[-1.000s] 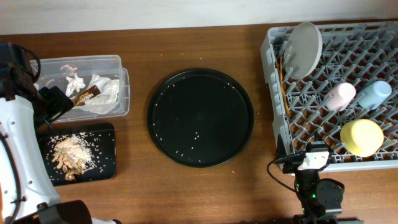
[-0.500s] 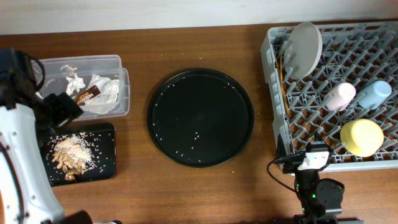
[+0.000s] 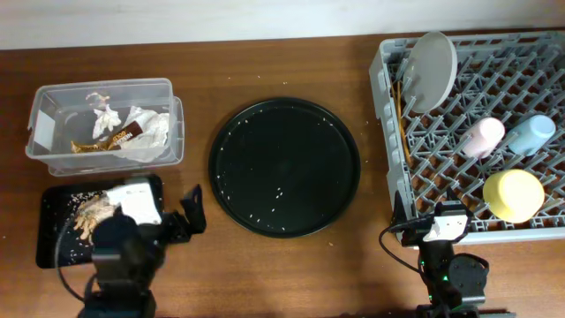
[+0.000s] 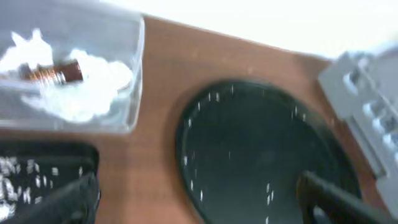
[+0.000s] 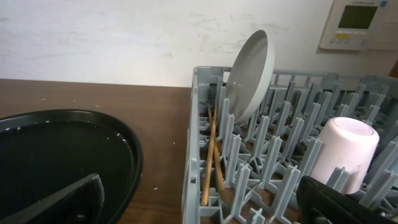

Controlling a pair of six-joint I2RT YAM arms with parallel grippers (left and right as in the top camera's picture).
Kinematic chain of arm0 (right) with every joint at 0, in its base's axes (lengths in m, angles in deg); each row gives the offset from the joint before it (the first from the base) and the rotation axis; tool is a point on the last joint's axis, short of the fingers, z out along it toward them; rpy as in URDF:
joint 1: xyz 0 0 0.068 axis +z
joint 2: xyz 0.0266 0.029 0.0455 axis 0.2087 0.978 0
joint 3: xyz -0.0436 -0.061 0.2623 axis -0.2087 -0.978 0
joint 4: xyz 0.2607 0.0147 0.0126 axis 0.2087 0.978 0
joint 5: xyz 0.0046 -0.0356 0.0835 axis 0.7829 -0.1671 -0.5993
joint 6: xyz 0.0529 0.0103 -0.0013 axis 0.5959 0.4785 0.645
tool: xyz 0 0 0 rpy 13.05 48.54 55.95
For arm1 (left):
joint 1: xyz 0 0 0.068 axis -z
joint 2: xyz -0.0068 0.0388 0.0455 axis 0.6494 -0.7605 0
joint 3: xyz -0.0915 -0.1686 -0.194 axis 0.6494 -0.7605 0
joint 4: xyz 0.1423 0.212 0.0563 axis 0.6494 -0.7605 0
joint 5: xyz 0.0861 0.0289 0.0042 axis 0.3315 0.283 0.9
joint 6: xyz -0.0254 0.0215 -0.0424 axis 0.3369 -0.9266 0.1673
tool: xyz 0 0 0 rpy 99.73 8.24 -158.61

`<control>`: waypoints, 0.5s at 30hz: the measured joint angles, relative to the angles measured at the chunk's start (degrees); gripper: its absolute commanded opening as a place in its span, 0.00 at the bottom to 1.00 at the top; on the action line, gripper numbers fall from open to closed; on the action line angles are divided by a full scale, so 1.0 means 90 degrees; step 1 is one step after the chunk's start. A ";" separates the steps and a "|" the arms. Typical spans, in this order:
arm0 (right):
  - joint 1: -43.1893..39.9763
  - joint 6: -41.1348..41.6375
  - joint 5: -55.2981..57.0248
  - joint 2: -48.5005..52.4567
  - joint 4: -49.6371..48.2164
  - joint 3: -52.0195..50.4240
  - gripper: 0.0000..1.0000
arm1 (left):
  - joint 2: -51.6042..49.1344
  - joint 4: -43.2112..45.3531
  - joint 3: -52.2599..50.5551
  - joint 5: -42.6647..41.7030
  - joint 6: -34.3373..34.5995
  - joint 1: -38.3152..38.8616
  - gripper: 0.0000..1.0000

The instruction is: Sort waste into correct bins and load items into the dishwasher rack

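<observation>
The clear tub [image 3: 40, 132] holds white tissue [image 3: 146, 132] and the gold-brown wrapper [image 3: 110, 140]; both also show in the blurred left wrist view, tissue [image 4: 81, 99] and wrapper [image 4: 53, 71]. The shallow black tray [image 3: 53, 225] holds food scraps with rice [image 3: 88, 216], partly under my left arm. The grey rack [image 3: 459, 150] holds the grey plate [image 3: 430, 71], chopsticks [image 3: 402, 119], pink cup [image 3: 484, 135], light-blue cup [image 3: 531, 134] and yellow-green bowl [image 3: 514, 194]. My left gripper [image 3: 184, 219] is open and empty between the black tray and the round tray. My right gripper [image 5: 205, 205] is open and empty at the rack's front left corner.
A large round black tray [image 3: 284, 166] with scattered rice grains lies mid-table, also showing in the left wrist view [image 4: 261, 155] and the right wrist view [image 5: 62, 149]. The wall runs along the far edge. Bare wood lies between tub, tray and rack.
My left arm has swung away from the far left side by the tub and now moves high at the front, over the black tray's right end. The right arm has not moved.
</observation>
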 measured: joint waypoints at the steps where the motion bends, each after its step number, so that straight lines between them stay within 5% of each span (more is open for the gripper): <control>1: 0.0000 0.0005 0.0000 0.0000 0.0002 0.0000 0.98 | 0.0134 0.0270 -0.0313 -0.0029 -0.0061 0.0002 0.99; 8: 0.0000 0.0002 -0.0002 -0.0002 0.0000 0.0000 0.98 | 0.1651 0.0845 -0.1583 0.1503 -0.0148 0.0002 0.99; 13: 0.0000 0.0000 0.0000 -0.0005 0.0000 0.0000 0.98 | 0.2625 0.3313 -0.3424 0.1717 -0.0148 0.0002 1.00; 15: 0.0000 0.0005 -0.0002 -0.0005 0.0000 0.0000 0.98 | 0.2890 0.3368 -0.3602 0.1780 -0.0151 0.0000 0.99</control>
